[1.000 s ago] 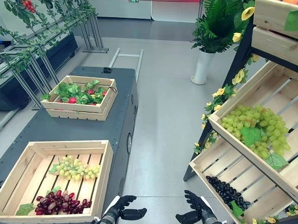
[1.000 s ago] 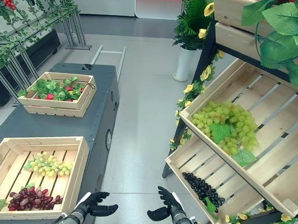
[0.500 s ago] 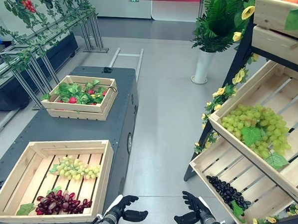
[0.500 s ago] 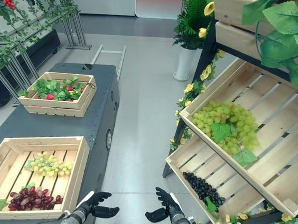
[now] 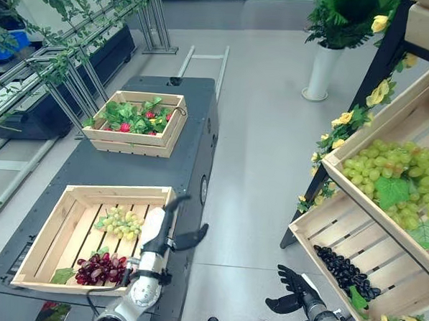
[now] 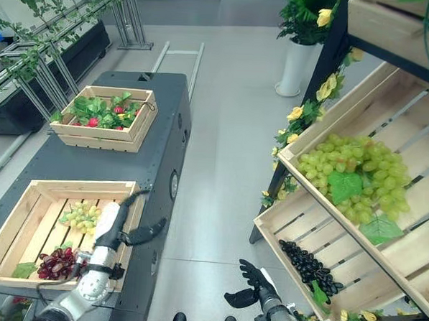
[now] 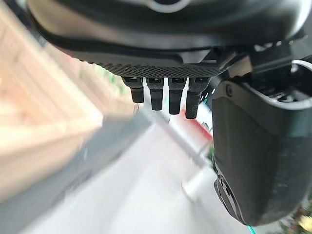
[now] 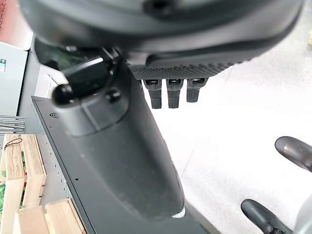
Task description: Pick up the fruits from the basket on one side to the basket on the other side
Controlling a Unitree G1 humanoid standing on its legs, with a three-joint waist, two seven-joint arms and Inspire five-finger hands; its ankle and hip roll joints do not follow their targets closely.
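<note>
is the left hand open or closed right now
Open. The left hand is raised by the near crate's right edge, fingers straight, holding nothing.

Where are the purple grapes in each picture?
Left eye view: purple grapes in the near corner of the near wooden crate, lower left.
Right eye view: same bunch, lower left, beside the left arm.
Wrist views: I cannot make them out.
Shared landmark: the green grapes further back in that crate.

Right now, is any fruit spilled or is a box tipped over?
No, nothing stands out. The green grapes and red grapes lie inside the near crate, which sits flat. The left hand is open above its edge.
</note>
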